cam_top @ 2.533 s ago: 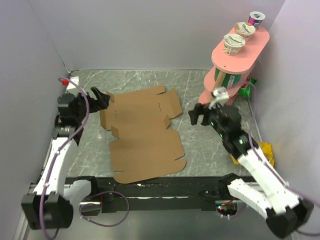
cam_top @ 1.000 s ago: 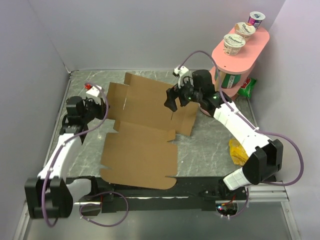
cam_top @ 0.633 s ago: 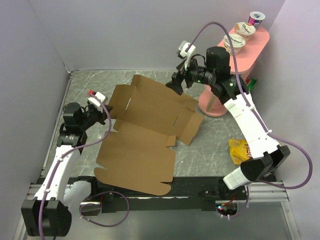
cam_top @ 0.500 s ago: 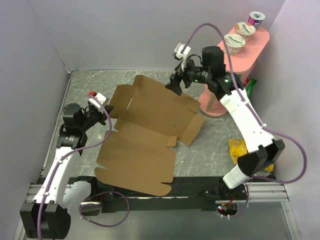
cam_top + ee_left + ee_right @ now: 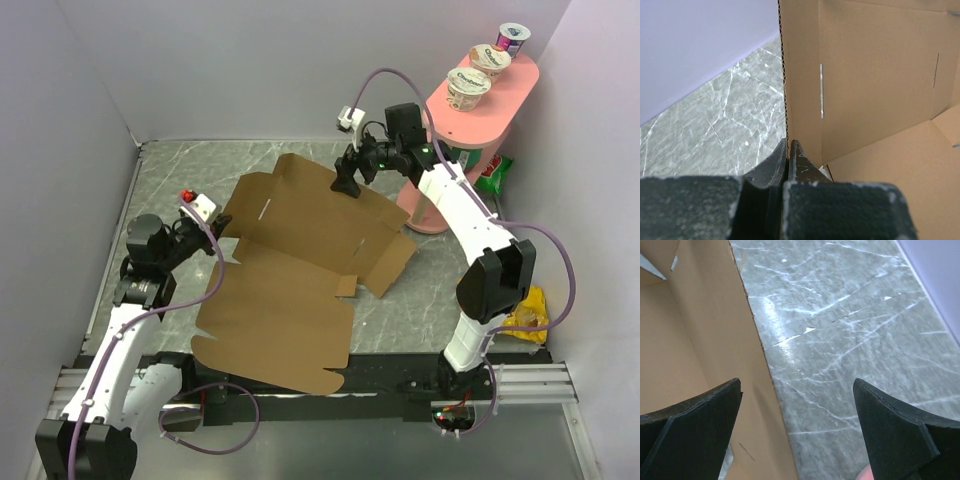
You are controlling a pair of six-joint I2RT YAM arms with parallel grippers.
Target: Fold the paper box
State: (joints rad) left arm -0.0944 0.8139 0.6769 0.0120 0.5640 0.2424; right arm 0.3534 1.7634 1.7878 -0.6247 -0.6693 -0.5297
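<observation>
The paper box (image 5: pixel 300 260) is a plain brown die-cut sheet lying open on the marble table (image 5: pixel 410 300), with its far-left part raised off the surface. My left gripper (image 5: pixel 212 226) is at the sheet's left side. In the left wrist view the left gripper (image 5: pixel 788 144) is shut on the corrugated edge of an upright flap (image 5: pixel 805 75). My right gripper (image 5: pixel 348 180) hovers at the sheet's far edge. In the right wrist view the right gripper (image 5: pixel 796 385) is open, with the cardboard's edge (image 5: pixel 715 350) running between its fingers and touching neither.
A pink two-tier stand (image 5: pixel 470 110) with yogurt cups on top is at the back right. A green packet (image 5: pixel 493 176) lies at its foot. A yellow bag (image 5: pixel 522 305) lies at the right. Purple walls close the back and both sides.
The right arm has swung from over the sheet's right middle to its far edge. The left gripper has moved a little toward the near right, and the sheet has shifted and tilted with it.
</observation>
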